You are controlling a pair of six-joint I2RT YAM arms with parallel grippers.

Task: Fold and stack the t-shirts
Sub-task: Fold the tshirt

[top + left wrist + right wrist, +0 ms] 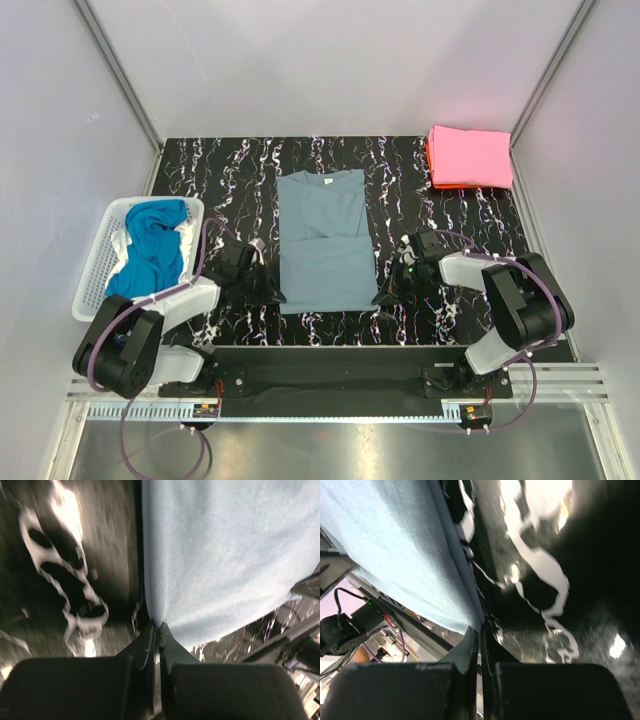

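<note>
A grey-blue t-shirt (322,240) is being shown laid flat in the middle of the black marbled table (220,170), its collar pointing toward the far edge and its outline being seen as a long rectangle. The near left corner of this shirt is being pinched by the left gripper (272,293). In the left wrist view the two fingers of that gripper (158,626) are being pressed together with the tip of the cloth (225,555) caught between them, low against the table top (60,555). The near right corner is being grasped in the same way by the right gripper (387,295). In the right wrist view its fingers (481,630) are being held clenched on the edge of the cloth (395,545), which is being lifted slightly off the table (560,555) at that corner. At the far right corner of the table a folded pink t-shirt (470,155) is being kept on top of an orange-red one (431,160), of which only a thin edge is being seen on the left side. At the left edge a white mesh basket (100,250) is being shown with a crumpled bright blue t-shirt (150,250) inside it, well apart from the grey-blue one.
</note>
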